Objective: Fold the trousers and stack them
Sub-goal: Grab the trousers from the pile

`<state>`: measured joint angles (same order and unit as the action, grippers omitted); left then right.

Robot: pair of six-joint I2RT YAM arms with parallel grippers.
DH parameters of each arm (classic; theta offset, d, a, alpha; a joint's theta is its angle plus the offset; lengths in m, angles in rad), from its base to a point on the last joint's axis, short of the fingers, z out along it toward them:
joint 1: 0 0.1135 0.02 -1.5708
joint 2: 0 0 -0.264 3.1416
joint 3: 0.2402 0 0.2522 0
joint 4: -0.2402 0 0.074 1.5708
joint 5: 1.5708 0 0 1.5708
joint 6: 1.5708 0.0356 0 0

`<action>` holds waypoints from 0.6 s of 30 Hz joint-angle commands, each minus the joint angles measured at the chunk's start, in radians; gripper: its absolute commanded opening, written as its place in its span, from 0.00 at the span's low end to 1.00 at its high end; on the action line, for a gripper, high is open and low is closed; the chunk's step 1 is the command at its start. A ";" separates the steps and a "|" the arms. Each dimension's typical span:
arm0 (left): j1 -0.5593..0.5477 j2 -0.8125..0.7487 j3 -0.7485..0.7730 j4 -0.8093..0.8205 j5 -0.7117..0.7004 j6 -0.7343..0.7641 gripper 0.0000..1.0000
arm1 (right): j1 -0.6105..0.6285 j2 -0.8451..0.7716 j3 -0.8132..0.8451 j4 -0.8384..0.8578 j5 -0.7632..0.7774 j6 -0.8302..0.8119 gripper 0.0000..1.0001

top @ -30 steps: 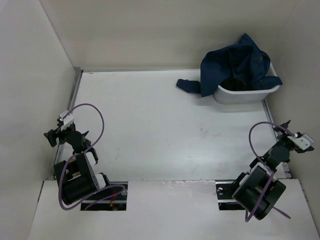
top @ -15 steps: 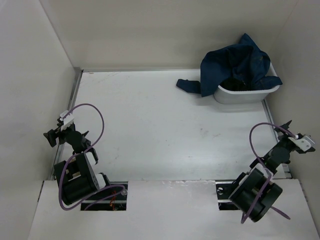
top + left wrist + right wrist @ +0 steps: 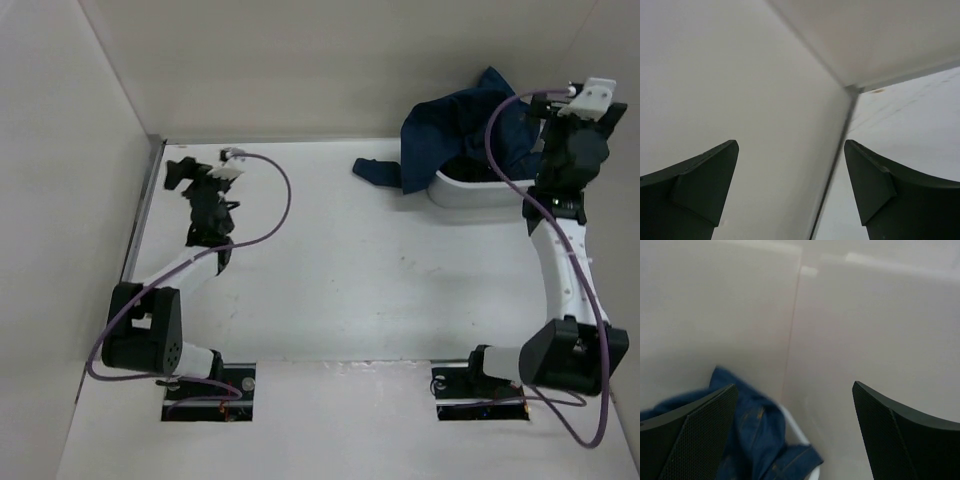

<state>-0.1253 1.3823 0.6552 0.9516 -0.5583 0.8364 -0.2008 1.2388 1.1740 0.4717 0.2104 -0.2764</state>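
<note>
Now that both arms have reached out, the right gripper [image 3: 794,386] is wide open and empty near the trousers [image 3: 470,130] heaped in the white tub [image 3: 480,192], ready to grab. The left gripper [image 3: 790,143] is open and empty too.

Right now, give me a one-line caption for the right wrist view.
Open right gripper over dark navy denim jeans heaped in a white plastic tub.

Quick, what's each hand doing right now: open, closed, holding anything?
Left hand: open, holding nothing.
Right hand: open, holding nothing; the jeans are not gripped.
</note>
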 commanded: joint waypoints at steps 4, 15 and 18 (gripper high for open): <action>-0.106 0.164 0.441 -0.957 0.215 -0.375 0.85 | -0.033 0.412 0.473 -0.753 -0.149 0.251 1.00; -0.082 0.299 0.675 -1.353 0.539 -0.591 0.76 | -0.032 0.827 0.774 -0.791 -0.019 0.373 1.00; -0.081 0.284 0.646 -1.343 0.502 -0.576 0.76 | -0.044 0.866 0.785 -0.745 0.082 0.398 1.00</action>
<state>-0.2039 1.6852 1.3083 -0.3580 -0.0601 0.2798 -0.2291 2.1193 1.8790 -0.3115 0.1761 0.0658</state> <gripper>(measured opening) 0.764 1.000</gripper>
